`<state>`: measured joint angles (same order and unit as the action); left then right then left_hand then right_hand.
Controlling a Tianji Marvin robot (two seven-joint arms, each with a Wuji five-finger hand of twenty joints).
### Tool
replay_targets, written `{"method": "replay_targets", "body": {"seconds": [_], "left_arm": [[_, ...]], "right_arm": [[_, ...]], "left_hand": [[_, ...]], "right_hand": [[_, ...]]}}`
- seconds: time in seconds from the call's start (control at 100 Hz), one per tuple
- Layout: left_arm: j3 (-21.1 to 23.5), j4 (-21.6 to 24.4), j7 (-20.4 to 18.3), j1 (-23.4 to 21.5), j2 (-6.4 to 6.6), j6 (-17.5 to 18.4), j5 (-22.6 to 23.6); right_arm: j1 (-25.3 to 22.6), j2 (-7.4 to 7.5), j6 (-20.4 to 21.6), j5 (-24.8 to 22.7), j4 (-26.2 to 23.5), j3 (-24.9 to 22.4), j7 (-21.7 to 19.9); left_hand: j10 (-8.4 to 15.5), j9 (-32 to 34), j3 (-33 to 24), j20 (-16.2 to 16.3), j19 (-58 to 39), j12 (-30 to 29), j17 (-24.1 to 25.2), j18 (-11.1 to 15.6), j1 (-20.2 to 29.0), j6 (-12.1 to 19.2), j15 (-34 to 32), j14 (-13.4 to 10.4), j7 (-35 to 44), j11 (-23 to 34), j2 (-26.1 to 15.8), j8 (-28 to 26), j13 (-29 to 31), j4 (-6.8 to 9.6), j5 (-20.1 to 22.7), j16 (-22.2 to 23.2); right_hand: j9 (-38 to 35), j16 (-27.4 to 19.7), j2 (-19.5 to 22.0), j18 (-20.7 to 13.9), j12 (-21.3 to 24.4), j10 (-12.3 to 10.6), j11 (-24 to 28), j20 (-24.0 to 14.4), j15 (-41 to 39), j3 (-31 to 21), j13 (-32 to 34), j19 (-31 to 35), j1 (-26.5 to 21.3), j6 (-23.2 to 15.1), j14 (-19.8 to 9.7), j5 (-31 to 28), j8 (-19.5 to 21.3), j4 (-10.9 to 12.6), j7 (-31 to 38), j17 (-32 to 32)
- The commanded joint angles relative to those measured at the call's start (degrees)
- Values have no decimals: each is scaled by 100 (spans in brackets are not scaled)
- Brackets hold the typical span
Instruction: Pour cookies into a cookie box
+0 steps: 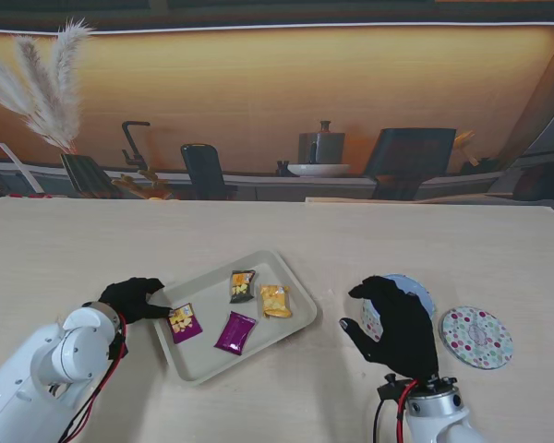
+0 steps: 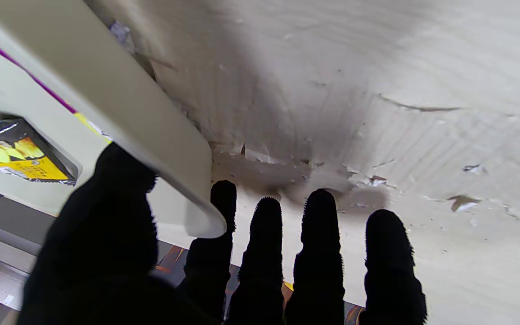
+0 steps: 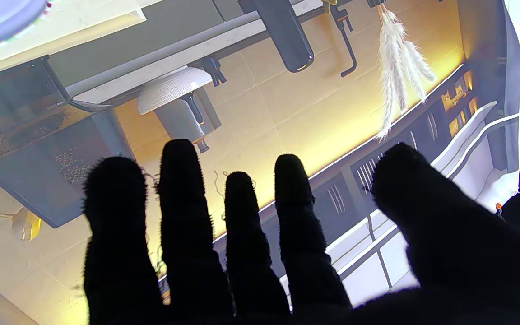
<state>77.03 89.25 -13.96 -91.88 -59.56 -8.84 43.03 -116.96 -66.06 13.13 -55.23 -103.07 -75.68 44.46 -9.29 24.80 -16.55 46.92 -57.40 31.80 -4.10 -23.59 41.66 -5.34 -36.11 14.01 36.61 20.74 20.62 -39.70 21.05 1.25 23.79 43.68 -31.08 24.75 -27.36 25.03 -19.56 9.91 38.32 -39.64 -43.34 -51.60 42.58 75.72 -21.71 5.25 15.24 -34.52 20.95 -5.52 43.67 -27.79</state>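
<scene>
Four cookie packets (image 1: 241, 312) lay in the tray (image 1: 279, 270) mid-bench. Our left hand (image 1: 134, 298) pinched the tray's left corner with partly open fingers (image 2: 224, 203). Our right hand (image 1: 399, 325) hovered spread, holding nothing, over the cookie box (image 1: 415, 287).

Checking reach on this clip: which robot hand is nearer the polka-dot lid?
Right. The right robot hand hovers just left of the polka-dot lid; the left robot hand grips the tray across the table.

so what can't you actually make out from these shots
- Cookie box: in the stand view the right robot hand covers most of it, so whether anything is inside is hidden; the right wrist view catches only a sliver at its edge.
- Left robot hand: its thumb lies on the tray rim in the left wrist view, fingers past the corner; how firm the grip is cannot be told.
- Packets' print: too small in the stand view.
</scene>
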Motion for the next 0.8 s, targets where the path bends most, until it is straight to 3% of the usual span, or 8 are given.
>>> {"method": "replay_targets", "body": {"seconds": [0.0, 0.3, 0.45, 0.49, 0.56, 0.67, 0.79], "left_arm": [[-38, -29, -183, 4, -27, -38, 29], [-281, -207, -266, 193, -15, -186, -25], [-404, -335, -254, 289, -20, -247, -99], [-429, -377, -236, 312, -26, -251, -150], [-469, -482, -143, 359, -51, -235, -305], [-504, -576, -97, 392, -83, -302, -594], [-537, -632, -81, 408, -104, -360, -810]], "right_arm": [[-28, -33, 26, 24, -34, 20, -47], [-37, -54, 56, 111, -42, 40, -42], [-38, -51, 55, 110, -40, 45, -61], [-35, -54, 56, 126, -40, 50, -68], [-27, -57, 53, 142, -39, 62, -74], [-17, -55, 49, 136, -35, 71, -75], [-7, -62, 56, 159, -31, 80, -63]], "left_hand": [[108, 78, -183, -63, 4, -91, 54, 85, 52, 130, 269, 17, 368, -139, 162, -312, 123, -115, -202, -241], [20, 412, -513, -26, -103, -126, -77, 47, 161, 177, 120, 110, 896, -20, 251, -769, 324, -107, 152, -261], [-39, 624, -763, -55, -128, -148, -93, 54, 755, 322, 50, 126, 1503, 64, 663, -1221, 431, -206, 386, -324], [-36, 854, -747, -89, -136, -146, -144, 58, 1183, 430, -19, 145, 1958, 161, 743, -1170, 554, -150, 589, -363], [-40, 1105, -1088, -178, -87, -139, -170, 51, 1361, 464, -96, 159, 2322, 278, 837, -1051, 695, -180, 823, -427], [-59, 1073, -1310, -416, 198, -177, -102, 81, 1499, 362, 28, 135, 2533, 290, 777, -1188, 631, -104, 719, -590], [-275, 1186, -1896, -603, 335, -524, -105, 85, 1396, 224, 181, 198, 2745, 70, 947, -1566, 730, 252, 656, -861]], "right_hand": [[-140, -69, 102, 127, -22, -28, -62, 64, 49, -42, 54, -99, 201, 24, 154, -122, -68, 139, -76, 98], [-184, -68, 114, 140, -25, -30, -55, 101, 47, -40, 61, -132, 199, 31, 160, -174, -65, 140, -68, 124], [-257, -70, 148, 147, -23, -32, -55, 110, 45, -33, 93, -131, 215, 28, 167, -251, -65, 140, -64, 118], [-267, -70, 151, 147, -19, -31, -62, 113, 45, -30, 97, -130, 214, 24, 174, -262, -68, 141, -70, 118], [-274, -70, 155, 148, -16, -24, -72, 116, 45, -29, 98, -131, 212, 32, 170, -274, -71, 142, -80, 121], [-276, -71, 163, 151, -11, -29, -88, 124, 44, -24, 106, -132, 220, 25, 170, -270, -75, 144, -97, 122], [-266, -71, 174, 151, -12, -33, -91, 129, 43, -19, 97, -129, 218, 27, 173, -252, -73, 145, -105, 123]]}}
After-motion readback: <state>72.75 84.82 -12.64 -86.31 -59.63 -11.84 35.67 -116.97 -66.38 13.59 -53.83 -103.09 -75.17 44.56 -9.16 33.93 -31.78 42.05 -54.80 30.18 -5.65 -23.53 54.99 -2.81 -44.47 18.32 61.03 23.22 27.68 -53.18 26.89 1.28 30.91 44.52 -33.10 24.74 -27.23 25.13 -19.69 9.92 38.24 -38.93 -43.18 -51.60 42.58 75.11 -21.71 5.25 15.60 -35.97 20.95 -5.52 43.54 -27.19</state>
